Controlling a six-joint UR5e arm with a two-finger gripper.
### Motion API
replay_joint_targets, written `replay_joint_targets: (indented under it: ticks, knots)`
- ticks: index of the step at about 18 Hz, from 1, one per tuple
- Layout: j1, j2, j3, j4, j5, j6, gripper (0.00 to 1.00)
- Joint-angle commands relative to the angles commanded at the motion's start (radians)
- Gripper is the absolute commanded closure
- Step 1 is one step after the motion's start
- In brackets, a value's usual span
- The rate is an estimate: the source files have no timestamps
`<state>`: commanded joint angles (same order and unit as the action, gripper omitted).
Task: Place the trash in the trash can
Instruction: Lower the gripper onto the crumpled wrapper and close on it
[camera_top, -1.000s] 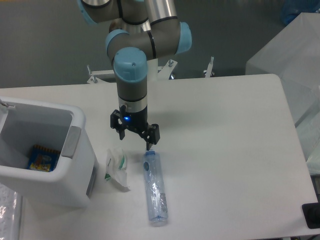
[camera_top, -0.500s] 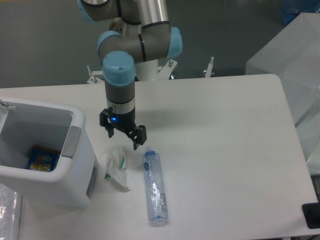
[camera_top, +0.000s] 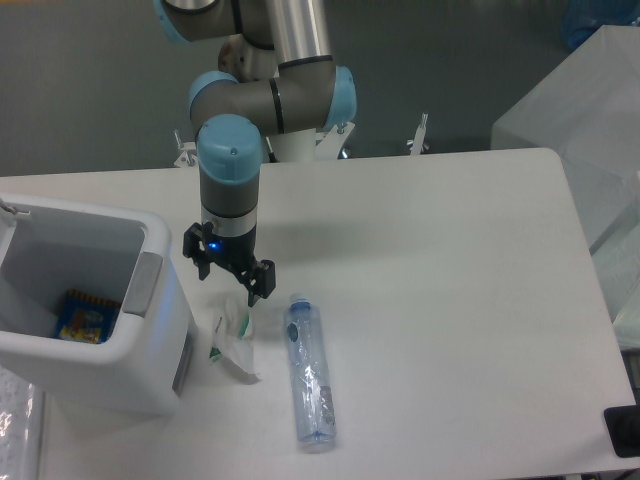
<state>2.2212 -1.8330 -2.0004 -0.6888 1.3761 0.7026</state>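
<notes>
A crumpled white wrapper with green marks (camera_top: 233, 343) lies on the table beside the trash can's right wall. To its right lies a clear bluish plastic bottle (camera_top: 308, 370), cap end toward the arm. The white boxy trash can (camera_top: 150, 330) stands at the left with a grey patch on its right side and a colourful packet at its bottom. My gripper (camera_top: 228, 283) hangs open just above the wrapper's upper end, with nothing between its fingers.
A translucent plastic box (camera_top: 590, 130) stands off the table's right edge. A small black object (camera_top: 622, 430) sits at the table's front right corner. The arm's base mount (camera_top: 300, 145) is at the back edge.
The gripper has moved left, from above the bottle's cap to above the wrapper. It has stayed open. Bottle and wrapper have not moved.
</notes>
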Motion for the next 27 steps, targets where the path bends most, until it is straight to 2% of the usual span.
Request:
replay_joint_targets:
  ticks: [4, 8, 13, 16, 18, 24, 27]
  knots:
    - [0.000, -0.023, 0.017, 0.006, -0.008, -0.018, 0.00]
    - [0.000, -0.035, 0.022, 0.037, -0.020, -0.054, 0.00]
    - [0.000, -0.046, 0.041, 0.037, -0.020, -0.057, 0.01]
    - [0.000, -0.057, 0.049, 0.037, -0.019, -0.057, 0.13]
    - [0.002, -0.058, 0.049, 0.035, -0.017, -0.055, 0.25]
    - [0.011, -0.054, 0.048, 0.032, -0.014, -0.052, 0.67]
    - [0.024, -0.054, 0.048, 0.031, -0.012, -0.049, 0.80]
